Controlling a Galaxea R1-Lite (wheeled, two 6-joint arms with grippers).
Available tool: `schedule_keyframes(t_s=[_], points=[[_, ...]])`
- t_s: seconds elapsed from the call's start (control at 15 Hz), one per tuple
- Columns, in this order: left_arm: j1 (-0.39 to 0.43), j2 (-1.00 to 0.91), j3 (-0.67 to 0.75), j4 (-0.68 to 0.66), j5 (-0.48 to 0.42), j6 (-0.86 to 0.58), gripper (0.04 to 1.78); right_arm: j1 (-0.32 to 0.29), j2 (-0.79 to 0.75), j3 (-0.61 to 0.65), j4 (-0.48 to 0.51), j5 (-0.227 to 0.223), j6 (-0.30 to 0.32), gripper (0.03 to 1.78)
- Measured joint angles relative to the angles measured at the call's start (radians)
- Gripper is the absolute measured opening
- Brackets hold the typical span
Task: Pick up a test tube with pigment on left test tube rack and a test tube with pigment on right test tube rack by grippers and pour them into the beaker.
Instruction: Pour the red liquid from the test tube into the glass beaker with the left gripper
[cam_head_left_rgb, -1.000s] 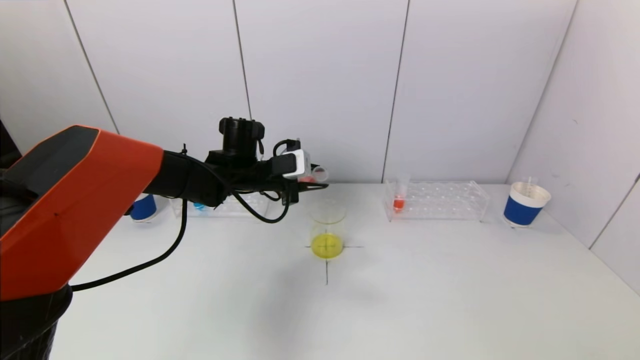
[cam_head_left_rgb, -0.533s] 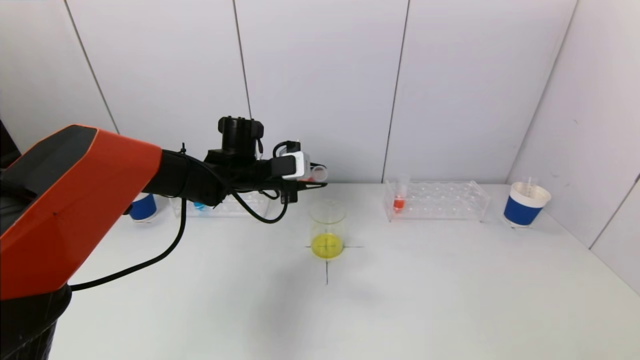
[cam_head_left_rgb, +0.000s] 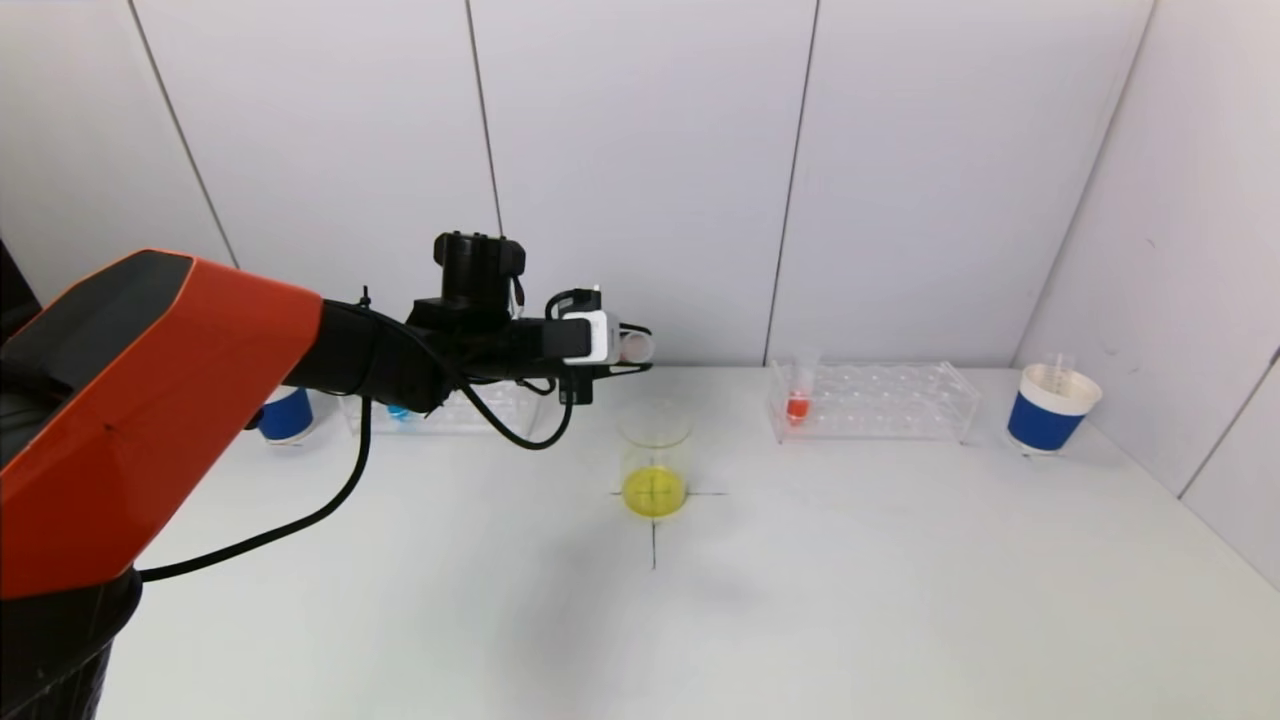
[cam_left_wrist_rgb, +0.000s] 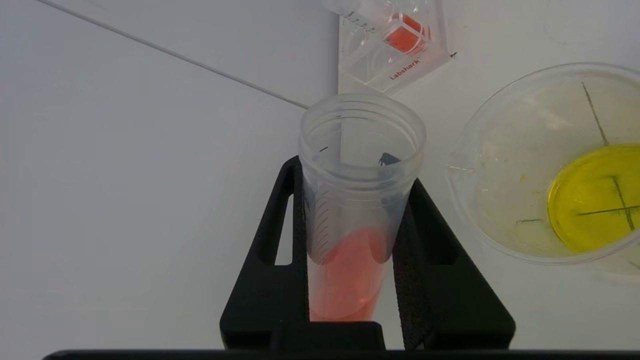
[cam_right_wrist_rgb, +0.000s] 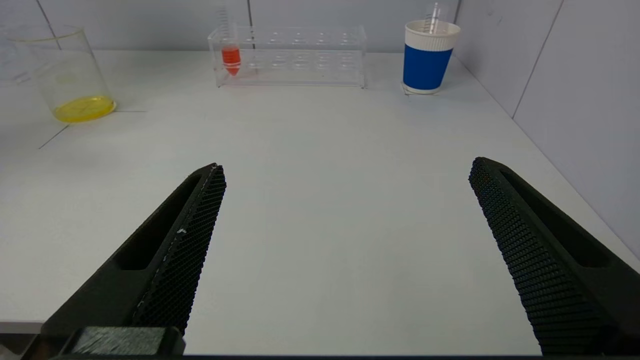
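My left gripper (cam_head_left_rgb: 640, 356) is shut on a clear test tube (cam_head_left_rgb: 637, 346) that lies nearly level, its open mouth pointing to the front. It hangs above and just behind the left of the glass beaker (cam_head_left_rgb: 655, 460), which holds yellow liquid. In the left wrist view the tube (cam_left_wrist_rgb: 350, 240) sits between the black fingers (cam_left_wrist_rgb: 425, 260) with red pigment pooled at its lower end, and the beaker (cam_left_wrist_rgb: 500, 200) is off to one side. The right rack (cam_head_left_rgb: 880, 400) holds a tube of red pigment (cam_head_left_rgb: 797, 403). My right gripper (cam_right_wrist_rgb: 347, 165) is open over bare table and out of the head view.
The left rack (cam_head_left_rgb: 450, 412) stands behind my left arm with a blue-filled tube (cam_head_left_rgb: 398, 411) in it. Blue paper cups stand at the far left (cam_head_left_rgb: 285, 415) and far right (cam_head_left_rgb: 1050, 408). A black cross marks the table under the beaker. Wall panels close the back and right.
My left gripper has turned slightly with the tube, and less red shows near the tube's mouth.
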Motion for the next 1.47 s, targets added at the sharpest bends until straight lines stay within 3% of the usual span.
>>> schedule_keyframes(t_s=[1.47], points=[[-0.005, 0.036, -0.003, -0.062, 0.13, 0.155, 0.49, 0.0, 0.0, 0.0, 0.0, 0.0, 0.0, 1.77]])
